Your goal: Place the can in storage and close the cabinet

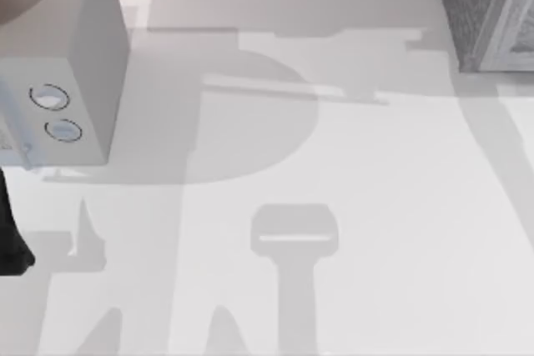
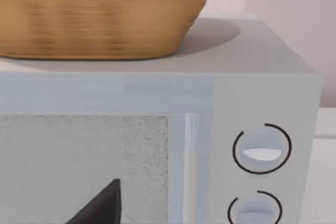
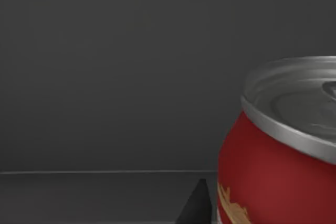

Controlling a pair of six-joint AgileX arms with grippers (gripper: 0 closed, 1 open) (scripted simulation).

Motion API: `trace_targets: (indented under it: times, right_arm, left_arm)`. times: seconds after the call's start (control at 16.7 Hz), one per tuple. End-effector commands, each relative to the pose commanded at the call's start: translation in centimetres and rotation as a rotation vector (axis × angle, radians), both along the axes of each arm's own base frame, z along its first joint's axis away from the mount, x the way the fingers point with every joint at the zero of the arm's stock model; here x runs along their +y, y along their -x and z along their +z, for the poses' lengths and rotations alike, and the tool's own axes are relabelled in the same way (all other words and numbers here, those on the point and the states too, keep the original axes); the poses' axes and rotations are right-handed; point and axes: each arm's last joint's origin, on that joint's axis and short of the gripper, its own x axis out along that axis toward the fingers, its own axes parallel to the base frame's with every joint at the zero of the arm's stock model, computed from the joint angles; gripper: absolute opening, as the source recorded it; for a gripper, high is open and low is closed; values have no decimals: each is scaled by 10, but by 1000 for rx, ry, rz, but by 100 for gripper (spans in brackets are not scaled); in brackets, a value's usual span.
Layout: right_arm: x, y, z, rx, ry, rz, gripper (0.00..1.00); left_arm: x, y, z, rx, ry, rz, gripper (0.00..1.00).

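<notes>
The can (image 3: 278, 150) stood close before the right wrist camera, upright, its red side with a scrap of orange-yellow print below the plain silver rim and top. A dark fingertip (image 3: 197, 205) of the right gripper showed just beside it; whether the fingers were closed on the can or spread apart could not be told. Behind it ran a dark grey wall with a faint ledge line, which looked like the inside of a dim compartment, so I judged the can to be in or at the mouth of the storage.

The can looked light, stiff and smooth-sided, likely to slip if pinched weakly and to dent only under hard squeezing. The sensible hold was across the straight red wall at mid-height, below the rim, keeping it upright.

In the left wrist view a dark fingertip (image 2: 100, 205) hung before the speckled door of a pale microwave (image 2: 262, 82) with two dials; the left gripper's opening could not be told either, and it seemed idle. A wicker basket (image 2: 100, 14) sat on top.

From above, the white table (image 1: 375, 231) lay bare, the microwave at its left, the grey cabinet (image 1: 488, 10) at the far right corner
</notes>
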Motion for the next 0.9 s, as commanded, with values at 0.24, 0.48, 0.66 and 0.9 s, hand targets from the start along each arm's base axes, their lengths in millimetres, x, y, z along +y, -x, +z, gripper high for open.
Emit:
trace_targets:
  times: [0.24, 0.48, 0.66, 0.9]
  right_arm:
    - [6, -27, 4, 25, 2, 26, 0]
    - [7, -48, 6, 37, 1, 26, 0]
    - [6, -62, 8, 35, 0, 21, 0]
    - [6, -80, 9, 35, 0, 21, 0]
  left_arm:
    - [0, 0, 0, 0, 0, 0, 100]
    - [0, 0, 0, 0, 0, 0, 100]
    - [0, 0, 0, 0, 0, 0, 100]
    - [0, 0, 0, 0, 0, 0, 100]
